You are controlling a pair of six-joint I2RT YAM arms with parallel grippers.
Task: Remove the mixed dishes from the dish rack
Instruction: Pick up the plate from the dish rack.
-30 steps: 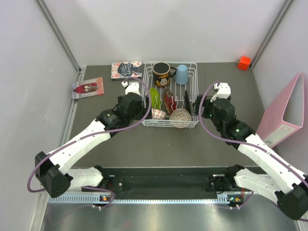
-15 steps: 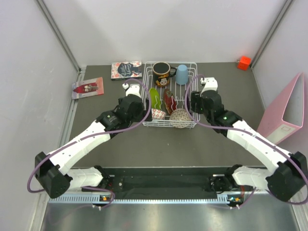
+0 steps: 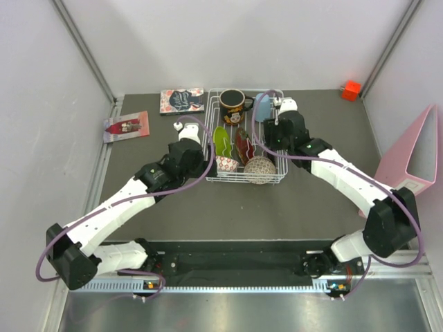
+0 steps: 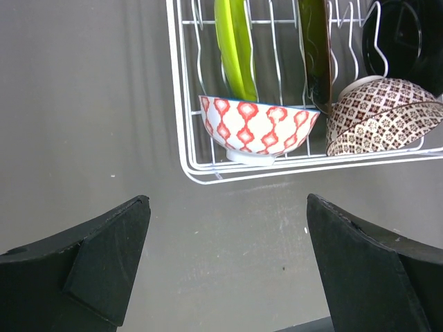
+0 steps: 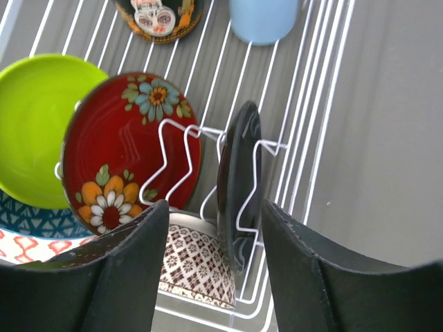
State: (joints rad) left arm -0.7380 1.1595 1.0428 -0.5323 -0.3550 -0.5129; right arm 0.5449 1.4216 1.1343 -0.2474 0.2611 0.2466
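The white wire dish rack (image 3: 243, 182) holds a lime-green plate (image 3: 222, 142), a red floral plate (image 3: 243, 146) and a black plate (image 5: 239, 180) upright in the prongs. A bowl, red-patterned outside and blue-dotted inside (image 4: 257, 128), and a beige patterned bowl (image 3: 260, 168) lie at the front. The black cartoon mug (image 3: 234, 102) and the pale blue cup (image 5: 263, 17) stand at the back. My right gripper (image 5: 214, 228) is closing over the rack, above the black plate and the beige bowl (image 5: 197, 266). My left gripper (image 4: 228, 228) is open above the table, just outside the rack's front left corner (image 4: 181, 124).
A pink binder (image 3: 412, 162) stands at the right wall. A small orange-red block (image 3: 351, 90) sits at the back right. Two printed cards (image 3: 181, 100) (image 3: 127, 126) lie left of the rack.
My right arm has swung left and away from me, from beside the rack's right side to over the rack. My left arm has barely shifted.
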